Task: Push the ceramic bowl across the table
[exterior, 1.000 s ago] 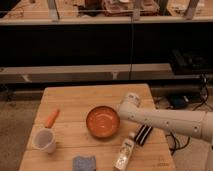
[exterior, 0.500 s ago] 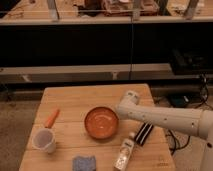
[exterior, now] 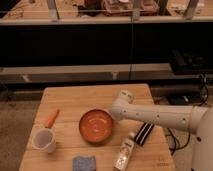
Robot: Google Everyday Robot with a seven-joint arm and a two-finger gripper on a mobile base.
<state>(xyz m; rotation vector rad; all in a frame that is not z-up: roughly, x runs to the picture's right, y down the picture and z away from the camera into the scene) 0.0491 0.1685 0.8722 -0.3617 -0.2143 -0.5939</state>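
The ceramic bowl (exterior: 96,126), wide, shallow and orange-red inside, sits near the middle of the light wooden table (exterior: 90,97). My white arm reaches in from the right. Its gripper (exterior: 114,114) is at the bowl's right rim, touching it or nearly so. The fingertips are hidden against the arm and the bowl.
An orange carrot (exterior: 51,118) lies left of the bowl. A small white mug (exterior: 44,140) stands at the front left. A blue sponge (exterior: 84,163), a lying bottle (exterior: 125,150) and a black striped object (exterior: 144,134) are along the front. Dark shelving stands behind the table.
The arm has moved a little to the left, and the bowl has slid slightly left and toward the front with it.
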